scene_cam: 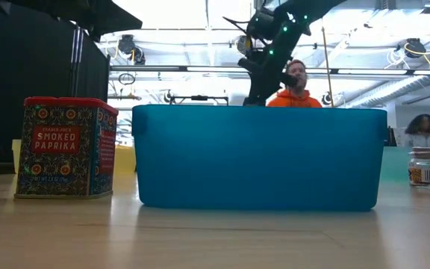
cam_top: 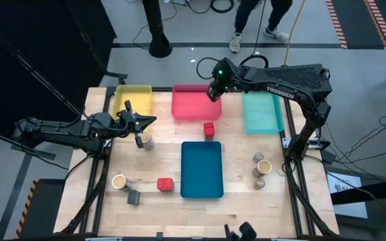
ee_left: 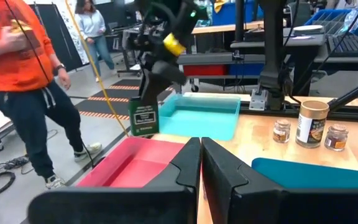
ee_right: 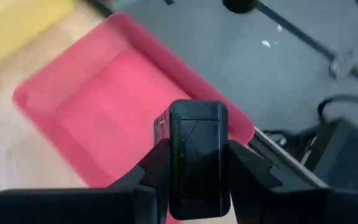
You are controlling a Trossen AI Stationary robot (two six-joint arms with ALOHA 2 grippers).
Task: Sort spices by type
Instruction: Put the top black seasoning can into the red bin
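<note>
Holding a dark box [ee_right: 198,158] clamped between its fingers, the right gripper [cam_top: 214,92] hangs above the far right corner of the pink tray [cam_top: 186,107], at the back of the table [cam_top: 240,181]. In the left wrist view we see the same box [ee_left: 143,117] with a green label, raised clear of the tray's rim.

We find the left gripper [cam_top: 139,130] over the table's left side, just in front of the yellow tray [cam_top: 122,100], its fingers [ee_left: 188,168] pressed together with nothing between them. A tan jar [cam_top: 147,140] stands on the table right beside its tip.

Between the pink tray and the blue tray [cam_top: 202,169] we see a red box [cam_top: 209,130] standing alone. A second red box [cam_top: 165,184] sits just left of the blue tray; the low view shows it as a paprika tin [scene_cam: 66,148] with a red lid. Near the front left, another tan jar [cam_top: 118,181] stands next to a dark grey box [cam_top: 134,197].

On the right side of the table we count a tan jar [cam_top: 265,167] with two small round jars touching or nearly touching it, one behind [cam_top: 259,157] and one in front [cam_top: 260,181]. The teal tray [cam_top: 263,112] lies at the back right.

Beyond the table, a person in an orange top [ee_left: 17,56] stands on the floor, and another person [ee_left: 89,22] is farther back.
</note>
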